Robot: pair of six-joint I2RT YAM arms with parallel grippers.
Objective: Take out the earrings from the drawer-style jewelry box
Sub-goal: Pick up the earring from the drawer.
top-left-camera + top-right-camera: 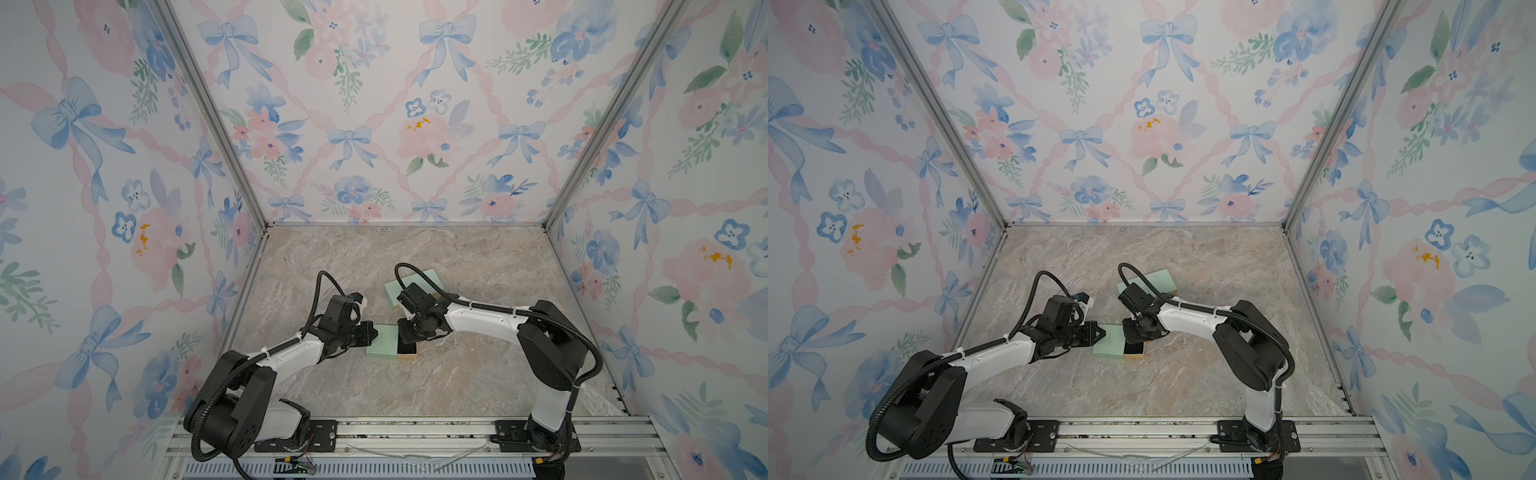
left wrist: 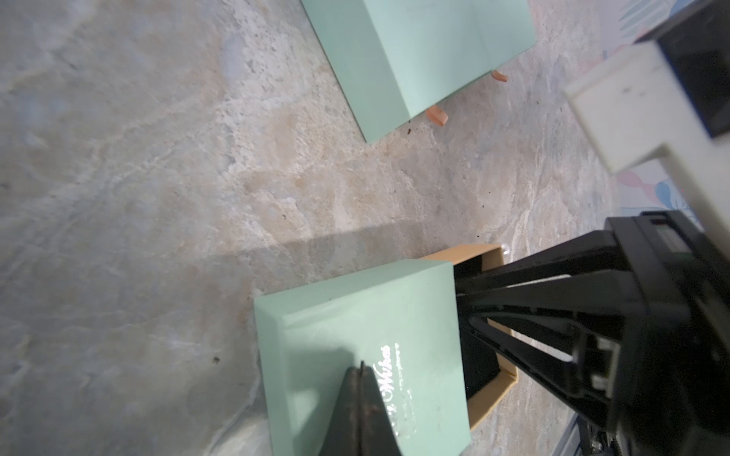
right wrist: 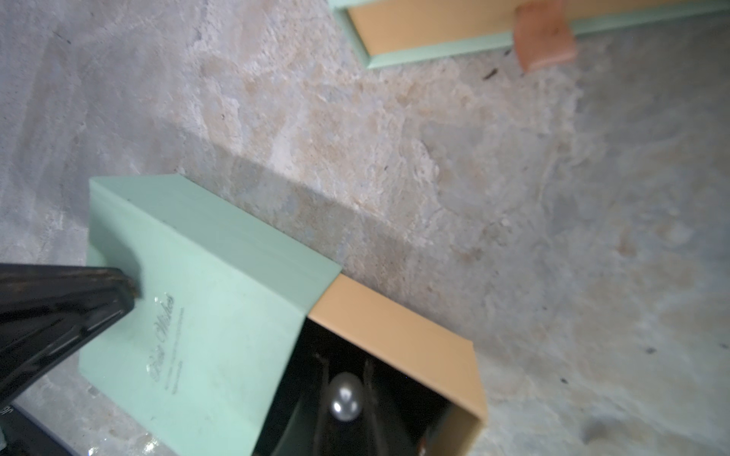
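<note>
The jewelry box is a mint-green sleeve (image 1: 384,343) (image 1: 1111,343) with a tan drawer (image 1: 409,354) (image 3: 395,327) pulled partly out, black inside. My left gripper (image 2: 361,365) is shut, and its tip rests on the sleeve's top (image 2: 355,316) by the silver lettering. My right gripper (image 3: 345,361) reaches into the drawer. Its fingers are closed on both sides of one pearl-like earring (image 3: 345,398). A tiny glinting bead (image 2: 505,249) lies on the table beside the drawer's corner. The right arm covers most of the drawer in both top views.
A second mint box (image 1: 415,282) (image 2: 414,59) with an orange-pink pull tab (image 3: 545,35) lies farther back, partly under the right arm. The marble tabletop (image 1: 478,374) is walled in by floral panels, with a metal rail along the front edge.
</note>
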